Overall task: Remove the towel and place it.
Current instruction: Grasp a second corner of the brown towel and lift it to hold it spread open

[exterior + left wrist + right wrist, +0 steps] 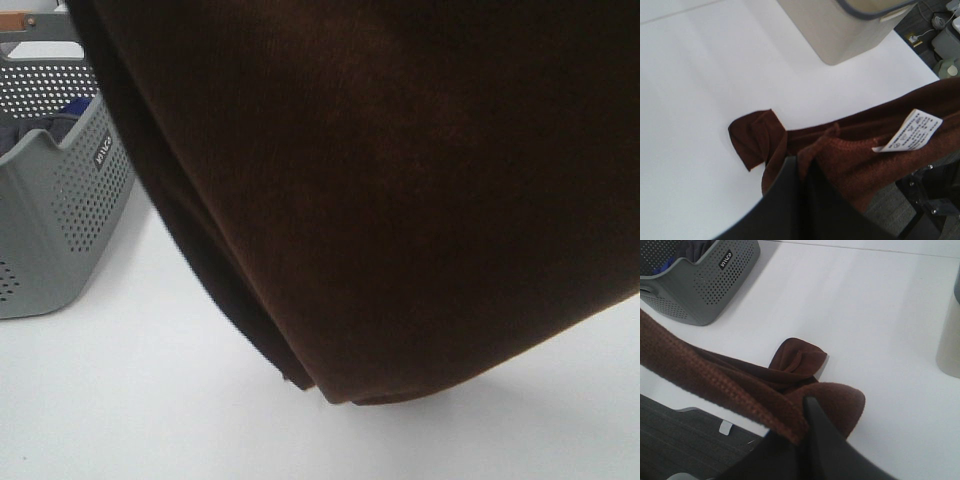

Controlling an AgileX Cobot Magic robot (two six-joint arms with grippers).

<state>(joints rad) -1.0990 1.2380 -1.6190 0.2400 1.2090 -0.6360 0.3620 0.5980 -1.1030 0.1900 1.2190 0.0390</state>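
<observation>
The dark reddish-brown towel (400, 200) hangs close in front of the exterior high camera and fills most of that view. The grippers themselves are hidden there. In the left wrist view the towel (850, 150), with a white care label (910, 131), runs up into my left gripper (801, 167), which is shut on its edge. In the right wrist view my right gripper (805, 412) is shut on a folded edge of the towel (715, 375). A lower fold of the towel hangs above the white table (865, 305).
The grey perforated basket (50, 200) stands at the far left with a blue cloth (75, 105) inside; it also shows in the right wrist view as the basket (700, 280). A beige bin (850, 30) stands on the table at the other side. The table edge (700, 415) runs below the right gripper.
</observation>
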